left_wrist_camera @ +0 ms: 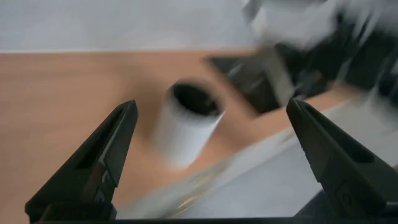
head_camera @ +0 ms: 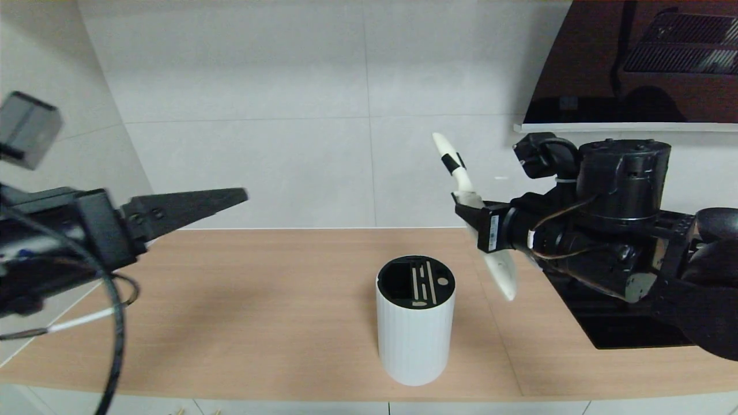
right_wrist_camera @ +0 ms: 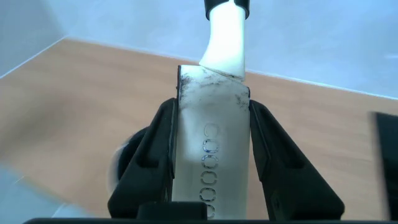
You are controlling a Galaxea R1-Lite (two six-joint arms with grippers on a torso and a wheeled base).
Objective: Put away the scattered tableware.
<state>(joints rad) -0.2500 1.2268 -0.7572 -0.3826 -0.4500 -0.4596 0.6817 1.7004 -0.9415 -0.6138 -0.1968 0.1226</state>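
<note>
- Wooden countertop, with the white utensil holder upright near its 6 o'clock edge.
- Right gripper sits at the holder's 2 o'clock, pinching a white knife in mid-air, handle up towards 11.
- Left gripper is at 10 o'clock, fingers spread wide.

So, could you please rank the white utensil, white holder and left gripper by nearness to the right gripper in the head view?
1. white utensil: clamped in the right gripper.
2. white holder: on the counter, below and to its left.
3. left gripper: far across, on the left.
</note>
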